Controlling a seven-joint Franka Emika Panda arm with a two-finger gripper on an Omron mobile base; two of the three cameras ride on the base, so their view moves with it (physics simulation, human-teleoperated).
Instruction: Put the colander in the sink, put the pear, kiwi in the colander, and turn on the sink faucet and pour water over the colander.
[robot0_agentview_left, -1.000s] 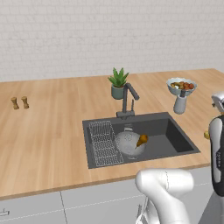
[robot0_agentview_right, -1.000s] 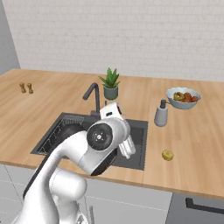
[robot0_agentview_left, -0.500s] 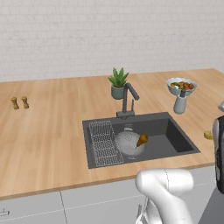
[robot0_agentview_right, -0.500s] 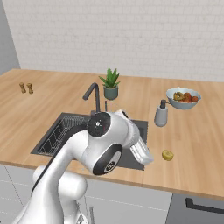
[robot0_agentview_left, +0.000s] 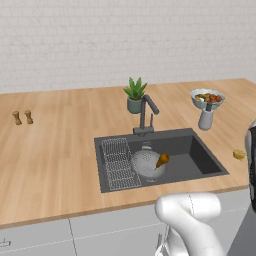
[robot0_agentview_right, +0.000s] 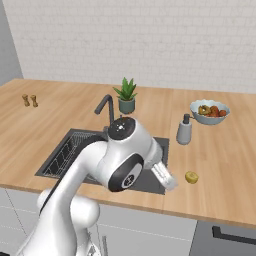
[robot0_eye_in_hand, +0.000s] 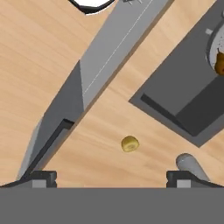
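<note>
Left base view: pear (robot0_agentview_left: 162, 160) leans in colander (robot0_agentview_left: 146, 165), narrow end down

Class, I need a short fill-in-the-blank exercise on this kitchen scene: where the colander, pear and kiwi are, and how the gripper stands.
1. The colander sits inside the ____.
2. The fruit lying in the colander is the ____.
3. The kiwi lies on the wooden ____.
4. The gripper above the kiwi is ____.

Missing words: sink; pear; counter; open
</note>
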